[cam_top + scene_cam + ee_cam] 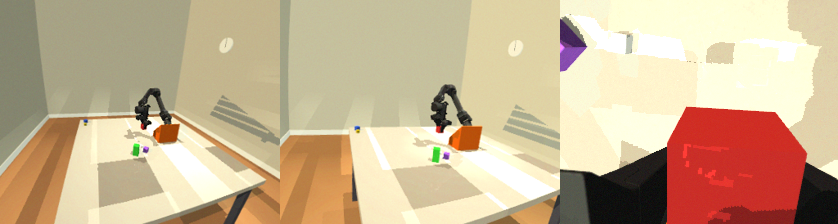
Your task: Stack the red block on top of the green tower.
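From where I stand, nothing here can be read. The wall clock (225, 45) in the upper right of the top view shows a plain pale face with hands but no numerals, as far as the blur allows. The red block (736, 165) filling the wrist view carries faint lighter marks, not letters.

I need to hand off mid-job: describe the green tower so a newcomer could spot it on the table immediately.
Start at the big orange box at the arm's base on the pale table. Nearer the camera and slightly left stands the green tower, upright, with a small purple cube just to its right. It is the only green thing, taller than the cube, while the red block hangs in the pincer.
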